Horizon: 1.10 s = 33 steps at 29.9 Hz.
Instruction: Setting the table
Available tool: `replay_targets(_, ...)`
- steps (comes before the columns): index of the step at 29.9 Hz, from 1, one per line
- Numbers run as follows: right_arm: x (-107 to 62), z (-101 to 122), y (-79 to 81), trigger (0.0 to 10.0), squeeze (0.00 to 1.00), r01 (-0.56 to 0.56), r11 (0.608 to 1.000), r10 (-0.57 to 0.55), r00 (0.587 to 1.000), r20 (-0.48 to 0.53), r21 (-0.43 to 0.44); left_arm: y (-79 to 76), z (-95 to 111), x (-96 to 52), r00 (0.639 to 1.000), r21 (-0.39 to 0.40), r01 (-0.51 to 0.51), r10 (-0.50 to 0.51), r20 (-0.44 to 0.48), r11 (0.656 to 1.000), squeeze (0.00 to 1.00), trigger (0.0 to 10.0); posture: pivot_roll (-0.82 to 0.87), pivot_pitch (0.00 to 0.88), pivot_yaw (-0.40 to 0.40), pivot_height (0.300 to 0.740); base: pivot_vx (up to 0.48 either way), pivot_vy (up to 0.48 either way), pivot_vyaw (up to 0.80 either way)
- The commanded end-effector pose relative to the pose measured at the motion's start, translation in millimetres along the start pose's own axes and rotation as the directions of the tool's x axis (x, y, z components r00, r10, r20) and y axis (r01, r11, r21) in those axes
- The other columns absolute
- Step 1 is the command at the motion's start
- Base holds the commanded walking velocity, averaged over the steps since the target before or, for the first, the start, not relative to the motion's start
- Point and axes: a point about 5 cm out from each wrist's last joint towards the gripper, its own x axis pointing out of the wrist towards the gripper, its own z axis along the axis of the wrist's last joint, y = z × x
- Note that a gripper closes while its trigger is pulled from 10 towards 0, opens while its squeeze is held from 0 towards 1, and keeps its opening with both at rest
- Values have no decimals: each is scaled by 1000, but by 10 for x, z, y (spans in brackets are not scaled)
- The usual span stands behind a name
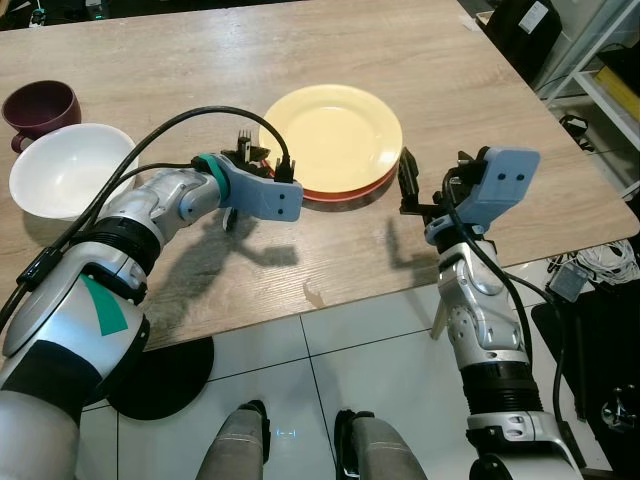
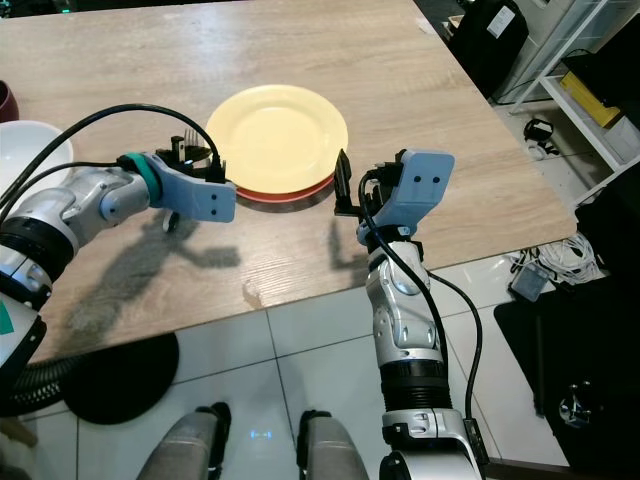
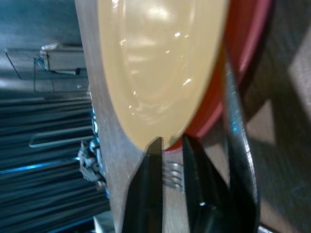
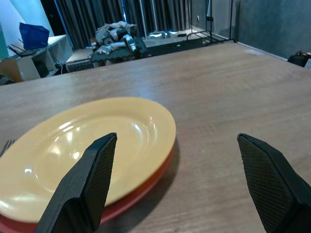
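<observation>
The fork (image 3: 171, 175) lies on the table beneath the left hand (image 1: 243, 158), tines showing between its black fingers, which are at the left rim of the yellow plate (image 1: 331, 134). That plate sits stacked on a red plate (image 1: 345, 190) near the middle of the tabletop (image 1: 430, 60); both are empty. The step looks like taking the yellow plate off the red one. The next move likely calls for lifting the yellow plate by its rim without nudging the red one.

The right hand (image 4: 177, 182) hovers low at the plates' right edge, fingers spread wide and holding nothing, perhaps ready to steady or take the yellow plate.

Farther left stand a white bowl (image 1: 65, 170) and a dark maroon cup (image 1: 40, 108), touching or nearly so; the bowl is empty, and the cup's inside is too dark to tell.
</observation>
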Motion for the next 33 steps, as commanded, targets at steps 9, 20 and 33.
replay_targets(9,-55,-11,-61,10000,0,28,1000,-28,1000,-9,-13,1,57,41,1000,65,-5,4,16,998,0,0,106,168,41,740,0,0,0)
replay_targets(20,17,27,-12,10000,0,23,996,-22,1000,-11,90,300,157,-12,969,131,-208,186,163,969,0,10000,145,146,20,740,0,0,0)
replay_targets(33,100,40,159,10000,0,-30,732,111,991,-76,680,432,426,-66,882,113,-354,292,369,928,0,10000,167,112,7,740,0,0,0)
